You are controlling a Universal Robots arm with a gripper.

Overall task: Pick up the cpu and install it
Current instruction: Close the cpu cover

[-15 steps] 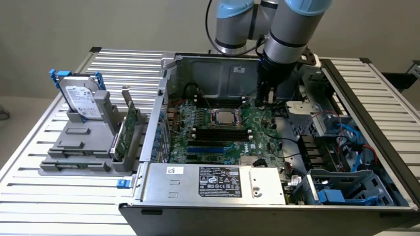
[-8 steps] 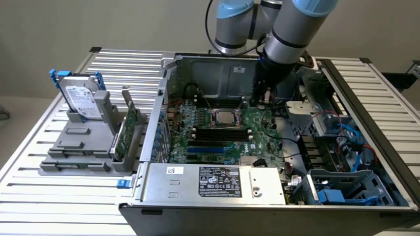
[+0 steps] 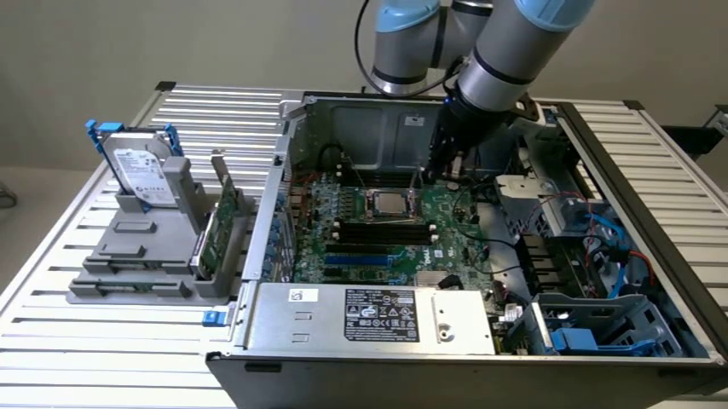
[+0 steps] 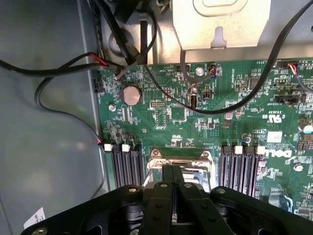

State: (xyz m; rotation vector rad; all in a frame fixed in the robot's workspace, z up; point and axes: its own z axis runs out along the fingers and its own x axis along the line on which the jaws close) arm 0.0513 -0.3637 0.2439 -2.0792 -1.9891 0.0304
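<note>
Cpu is sitting flat in the socket frame around the middle of the motherboard, silver top up, and nothing's gripping it. Biggest stuff first: a slatted metal table with an open pc case lying on it. The arm reaches down into the case from the back. A boxy power supply with a black label fills the near end. Off on the exterior view's left, a hard drive with a blue bracket stands in a grey holder, right beside the case. The gripper hangs just over the board close by the socket, fingers pressed together on nothing. In the wrist view its tips overlap the socket frame, with black memory slots either side. Smallest bit: a coin battery near some black cables.
</note>
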